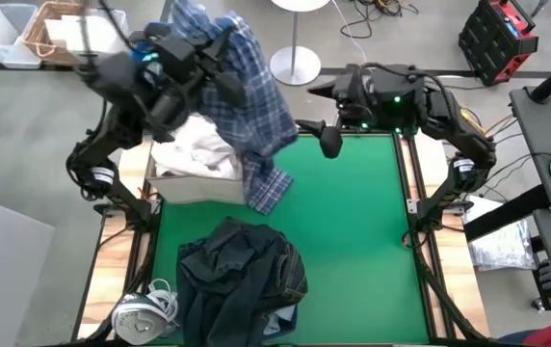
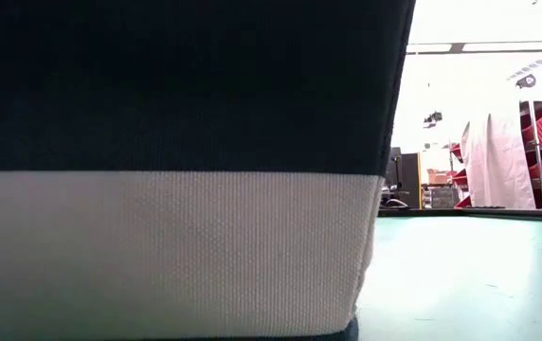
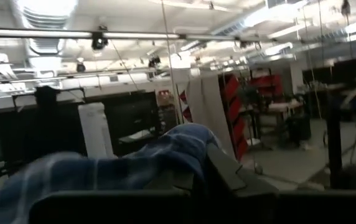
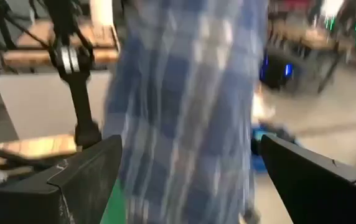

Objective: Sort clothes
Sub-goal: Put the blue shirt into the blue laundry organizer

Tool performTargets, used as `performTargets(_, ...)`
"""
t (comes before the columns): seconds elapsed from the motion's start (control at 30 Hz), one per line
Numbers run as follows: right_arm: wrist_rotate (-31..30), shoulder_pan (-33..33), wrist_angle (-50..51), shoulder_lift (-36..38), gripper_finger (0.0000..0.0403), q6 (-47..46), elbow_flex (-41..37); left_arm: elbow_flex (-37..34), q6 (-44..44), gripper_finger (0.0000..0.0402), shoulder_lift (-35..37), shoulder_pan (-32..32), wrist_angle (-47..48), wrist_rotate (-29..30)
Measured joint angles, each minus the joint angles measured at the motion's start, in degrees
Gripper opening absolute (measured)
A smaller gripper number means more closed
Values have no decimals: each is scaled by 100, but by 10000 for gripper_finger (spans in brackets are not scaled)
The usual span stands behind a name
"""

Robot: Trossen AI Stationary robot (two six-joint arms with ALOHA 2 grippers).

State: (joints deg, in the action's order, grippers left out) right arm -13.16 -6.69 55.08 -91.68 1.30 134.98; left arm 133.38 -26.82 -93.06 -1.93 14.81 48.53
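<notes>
The blue-white plaid shirt [image 1: 251,92] hangs from the left tool [image 1: 181,53], raised above the far left corner of the green worktop [image 1: 353,241]; the tool is clamped on its upper part, the cloth draping over it in the left wrist view [image 3: 134,165]. The shirt's lower hem trails down beside a white-walled bin [image 1: 194,185], which sits at the worktop's left edge holding one white garment [image 1: 194,154]. A heap of dark garments lies crumpled near the front edge, light blue showing beneath it. The whole right half of the worktop is bare green. The right tool [image 4: 184,171] waits at the far edge, its fingers [image 4: 72,180] apart, facing the hanging plaid [image 4: 184,112]. A grey bundle with cords [image 1: 144,310] sits at the front left corner.
</notes>
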Motion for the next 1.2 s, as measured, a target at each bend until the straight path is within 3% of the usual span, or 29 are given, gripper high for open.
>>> performTargets(0.1,40,50,-541,-32,375,380,0,-2,99,0,-95,17,199,-32)
performTargets(0.2,2,44,-835,-77,375,520,0,-2,390,0,-127,46,338,-455)
performTargets(0.43,9,39,-995,-308,375,756,0,0,1469,0,-143,42,524,-2749)
performTargets(0.53,501,41,-1130,-369,375,908,0,0,1718,0,-167,44,513,-3610)
performTargets(0.63,1298,42,-1516,-427,374,988,0,0,1890,0,-220,44,470,-3943)
performTargets(0.77,1537,45,-1982,-545,359,1024,-2,2,2040,0,-325,40,439,-4575)
performTargets(0.9,1539,45,-2061,-648,292,1119,-2,2,2260,0,-400,44,435,-4865)
performTargets(1.03,1534,45,-2062,-680,148,1075,-4,2,2208,0,-398,31,588,-4852)
performTargets(1.1,1530,45,-2024,-673,58,1169,-4,2,2189,0,-379,39,669,-4609)
performTargets(1.2,1484,44,-1969,-602,28,1314,-8,2,2234,10,-282,43,948,-3855)
